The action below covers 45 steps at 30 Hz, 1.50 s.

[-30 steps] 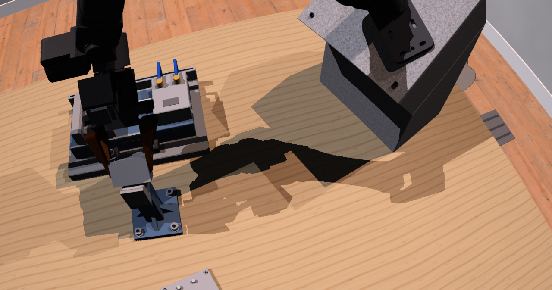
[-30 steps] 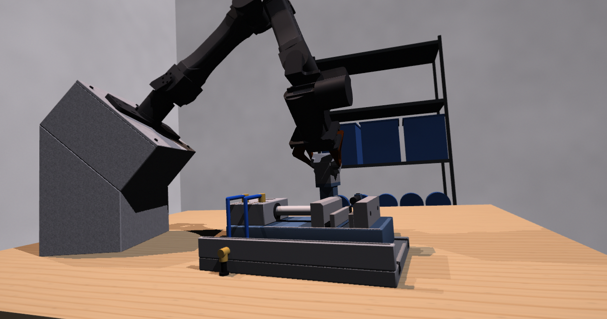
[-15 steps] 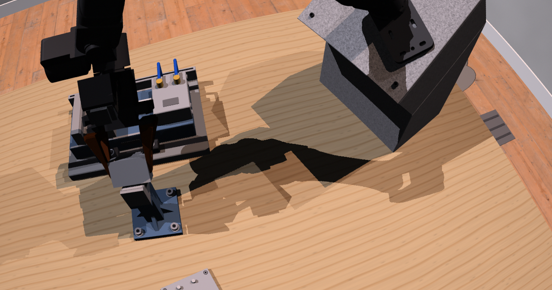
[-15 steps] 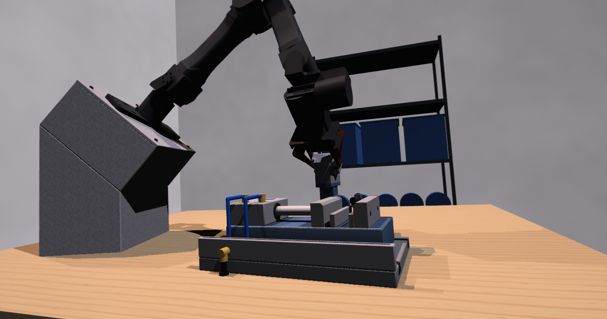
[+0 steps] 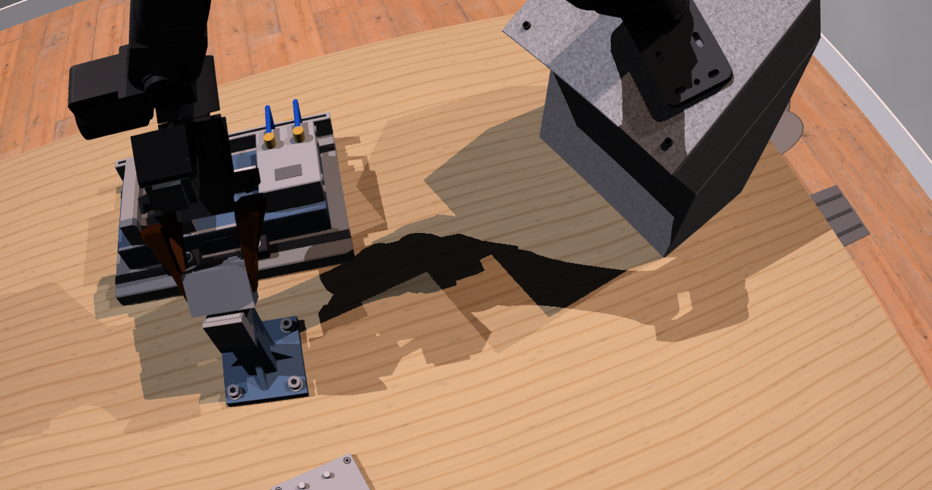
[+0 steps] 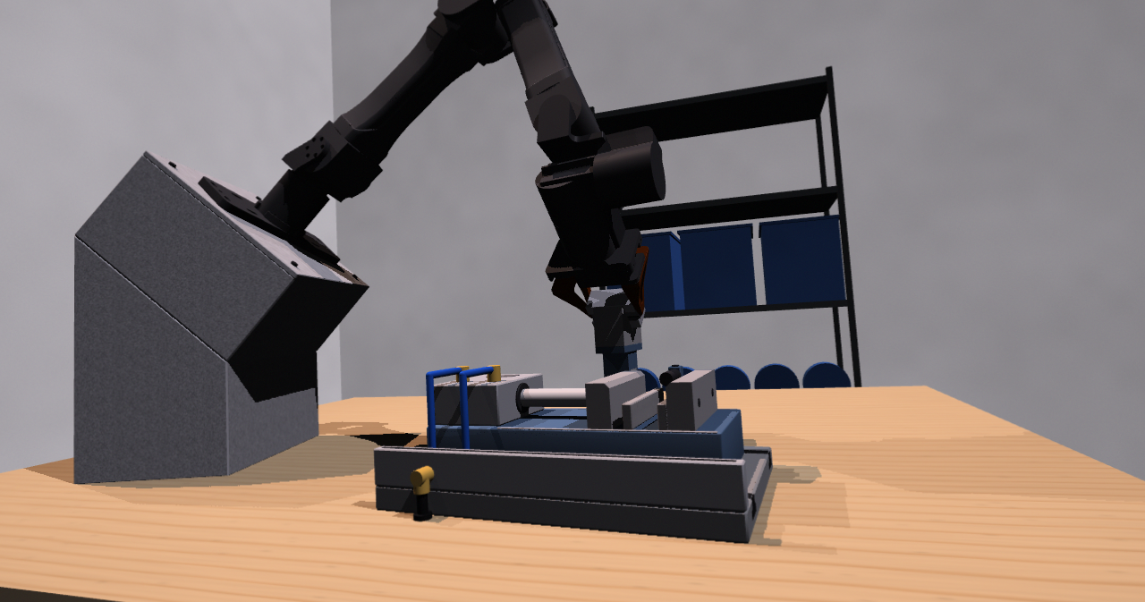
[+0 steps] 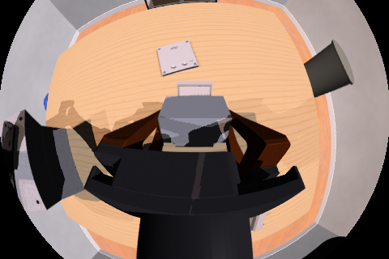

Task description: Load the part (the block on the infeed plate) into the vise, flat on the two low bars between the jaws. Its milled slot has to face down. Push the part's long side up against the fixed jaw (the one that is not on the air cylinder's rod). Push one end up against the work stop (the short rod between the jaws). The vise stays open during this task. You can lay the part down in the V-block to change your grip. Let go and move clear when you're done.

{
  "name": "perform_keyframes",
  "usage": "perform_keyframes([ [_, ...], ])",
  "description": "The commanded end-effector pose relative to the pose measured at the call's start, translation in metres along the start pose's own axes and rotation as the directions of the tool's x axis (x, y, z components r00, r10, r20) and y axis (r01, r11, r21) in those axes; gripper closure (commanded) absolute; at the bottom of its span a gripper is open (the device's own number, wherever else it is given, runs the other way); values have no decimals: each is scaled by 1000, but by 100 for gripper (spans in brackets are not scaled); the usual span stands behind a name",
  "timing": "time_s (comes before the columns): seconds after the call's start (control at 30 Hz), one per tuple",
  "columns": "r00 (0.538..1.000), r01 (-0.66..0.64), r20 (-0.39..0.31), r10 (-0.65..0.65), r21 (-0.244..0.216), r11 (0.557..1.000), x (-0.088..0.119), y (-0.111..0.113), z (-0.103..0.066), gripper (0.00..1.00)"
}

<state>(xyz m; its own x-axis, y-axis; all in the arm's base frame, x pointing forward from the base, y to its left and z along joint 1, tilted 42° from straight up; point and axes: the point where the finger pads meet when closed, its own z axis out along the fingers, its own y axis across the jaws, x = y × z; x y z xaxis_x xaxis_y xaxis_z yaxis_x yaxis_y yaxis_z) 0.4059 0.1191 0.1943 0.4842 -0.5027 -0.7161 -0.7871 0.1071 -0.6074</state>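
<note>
Top view: gripper (image 5: 220, 285) (image 6: 614, 306) (image 7: 194, 113), fingers partly open and clamped on the part (image 5: 220, 291) (image 6: 610, 301) (image 7: 194, 107), one finger at each side. Part between the fingertips, grey face outward; long axis apparently running across from finger to finger, though foreshortening leaves room for doubt. V-block (image 5: 237, 340) (image 6: 616, 338) (image 7: 194, 83) close in front of the fingertips, on a blue foot; vise (image 5: 290, 167) (image 6: 592, 442) behind the fingers, on the opposite side. Exterior view: V-block directly beneath the fingertips, contact with part impossible to tell; vise lower down and on the camera side of the fingers, jaws apart, no part between. Wrist view: part centred and seemingly square between the fingers, V-block edge just beyond, on the side away from the palm. Slot direction not readable in any view. Relation governing the coming move, by judgement: V-block at the fingertips, vise bed behind and lower; regrip or lift-off to be settled first, then long side to be lined up with the fixed jaw.
</note>
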Motion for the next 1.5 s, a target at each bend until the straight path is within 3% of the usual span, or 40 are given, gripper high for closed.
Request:
perform_keyframes([
  [0.0,1000,-4,22,4,3,1000,-4,1,-1,100],
  [0.5,1000,-4,22,4,3,1000,-4,1,-1,100],
  [0.53,1000,-4,22,4,3,1000,-4,1,-1,19],
  [1.47,1000,-6,22,6,1,1000,-4,1,-1,19],
])
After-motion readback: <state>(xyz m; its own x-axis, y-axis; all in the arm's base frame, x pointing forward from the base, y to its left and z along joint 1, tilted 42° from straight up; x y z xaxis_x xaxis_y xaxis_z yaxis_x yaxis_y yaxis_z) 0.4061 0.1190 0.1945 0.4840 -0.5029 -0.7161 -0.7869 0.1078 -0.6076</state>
